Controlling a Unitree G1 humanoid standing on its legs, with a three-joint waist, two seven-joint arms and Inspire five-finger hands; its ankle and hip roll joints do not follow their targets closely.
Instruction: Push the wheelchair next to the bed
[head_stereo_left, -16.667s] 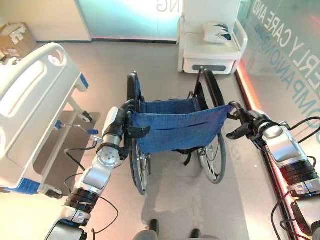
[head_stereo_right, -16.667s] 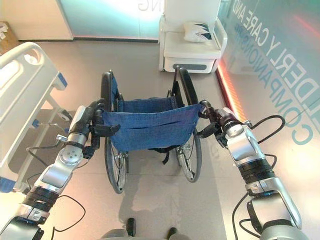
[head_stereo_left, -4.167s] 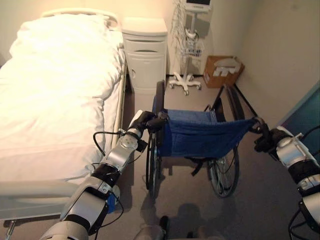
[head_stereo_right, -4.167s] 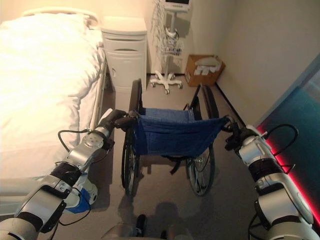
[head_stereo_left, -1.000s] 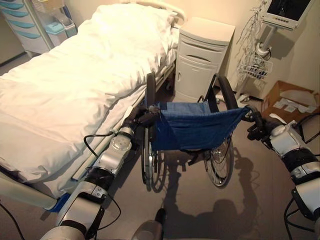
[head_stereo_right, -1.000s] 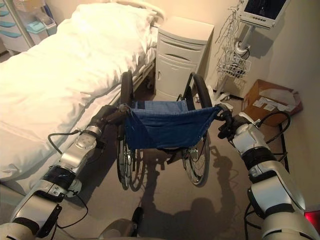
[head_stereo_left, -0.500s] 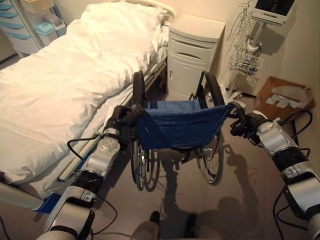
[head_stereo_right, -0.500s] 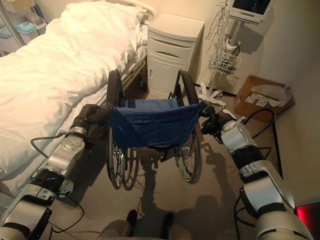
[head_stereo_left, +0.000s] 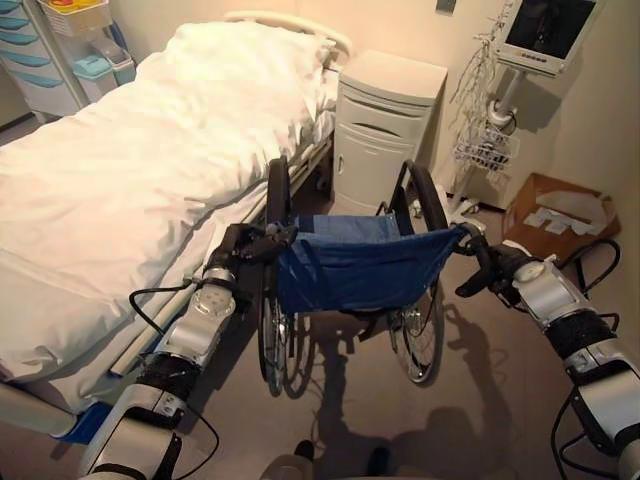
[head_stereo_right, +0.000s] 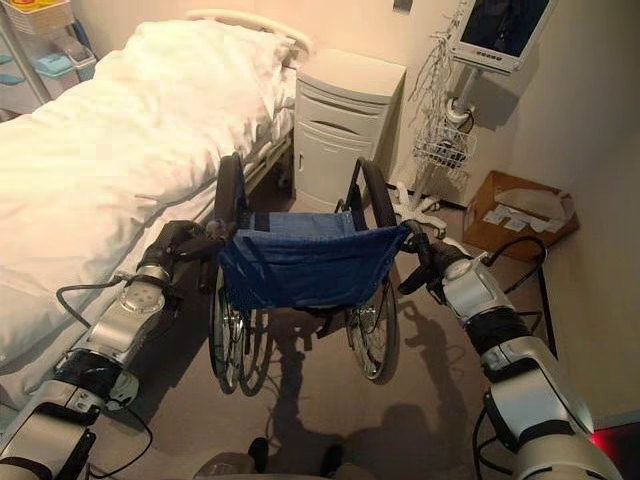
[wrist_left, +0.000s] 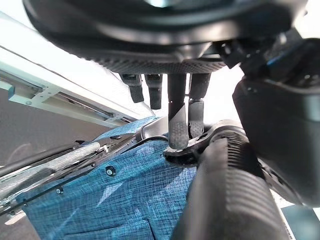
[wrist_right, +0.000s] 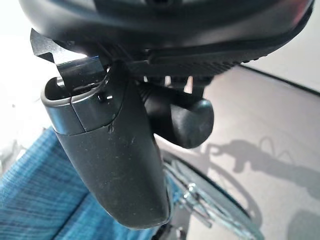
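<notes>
Now the wheelchair (head_stereo_left: 350, 270) stands just beside the bed (head_stereo_left: 120, 180), its left wheel by the frame. Left hand (head_stereo_left: 240, 250) opens at one push handle, right hand (head_stereo_left: 495, 268) apparently opens at the other. Best pushed evenly, keeping the wheel off the frame.

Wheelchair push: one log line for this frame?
wheelchair beside bed, facing nightstand | left robot hand opening at left handle | right robot hand opening at right handle
</notes>
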